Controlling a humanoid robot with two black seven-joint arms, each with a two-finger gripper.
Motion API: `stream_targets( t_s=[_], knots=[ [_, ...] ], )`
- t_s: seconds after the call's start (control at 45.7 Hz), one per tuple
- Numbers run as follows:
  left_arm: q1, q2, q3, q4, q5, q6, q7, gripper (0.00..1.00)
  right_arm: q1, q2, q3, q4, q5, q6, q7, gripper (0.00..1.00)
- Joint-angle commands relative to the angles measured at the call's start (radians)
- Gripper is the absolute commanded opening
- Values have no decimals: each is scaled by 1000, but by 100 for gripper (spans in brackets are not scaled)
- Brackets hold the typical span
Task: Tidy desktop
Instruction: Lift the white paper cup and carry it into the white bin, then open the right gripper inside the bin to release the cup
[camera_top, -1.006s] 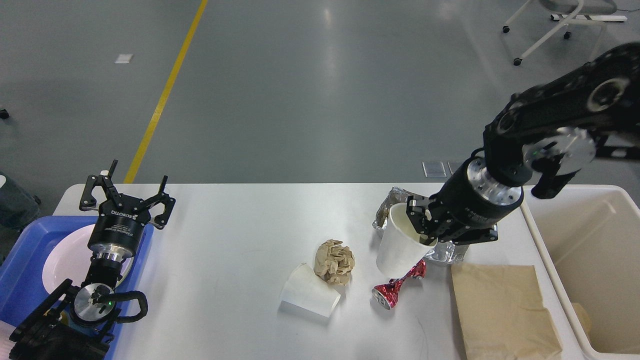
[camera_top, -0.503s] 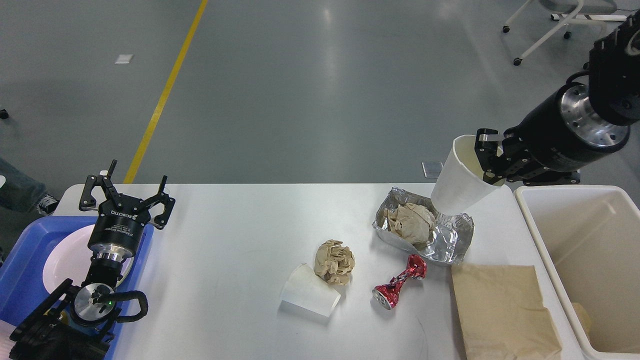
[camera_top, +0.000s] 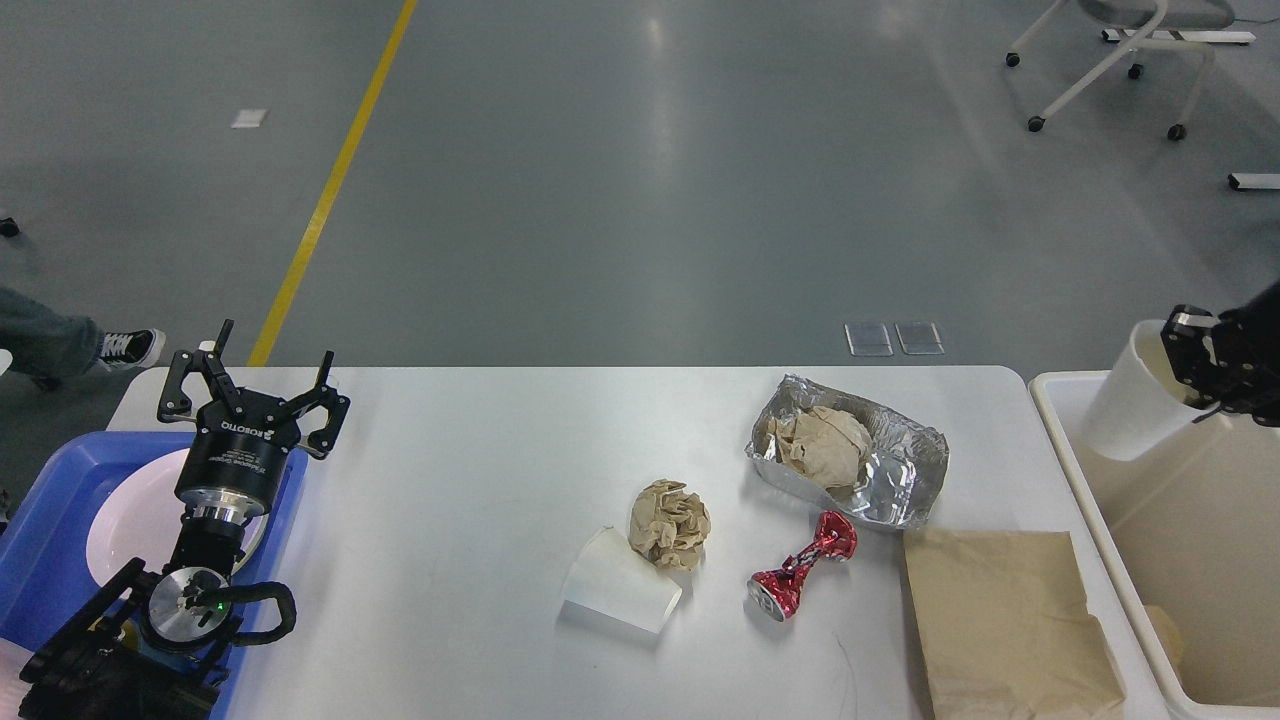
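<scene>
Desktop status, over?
Right gripper holds white cup over cream bin. Left gripper open, idle. Desktop still littered.

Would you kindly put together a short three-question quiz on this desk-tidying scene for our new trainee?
1. True or false: the right gripper holds a white paper cup over the cream bin.
2. What lies inside the foil tray on the desktop?
A. crushed red can
B. crumpled brown paper
C. a plate
3. Fill in: the left gripper is ___ and holds nothing.

Key:
1. True.
2. B, the crumpled brown paper; the crushed red can lies on the desktop nearer the camera.
3. Open.
</scene>
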Motion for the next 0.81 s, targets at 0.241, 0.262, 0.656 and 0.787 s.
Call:
stream_targets(
  t_s=[0.241,0.262,0.656,0.787],
  knots=[
    [1,0,0,0,0,-1,0,96,-667,-131,278,-493,-49,-192,3,0],
    [1,0,0,0,0,1,0,96,-707,-131,302,-524,-52,-195,3,0],
    [-1,0,0,0,0,1,0,96,-1324,9,709,-1028,-55,-435,1,0],
    [-1,0,0,0,0,-1,0,96,-1433,75,738,-1128,-52,-456,3,0]
  ],
)
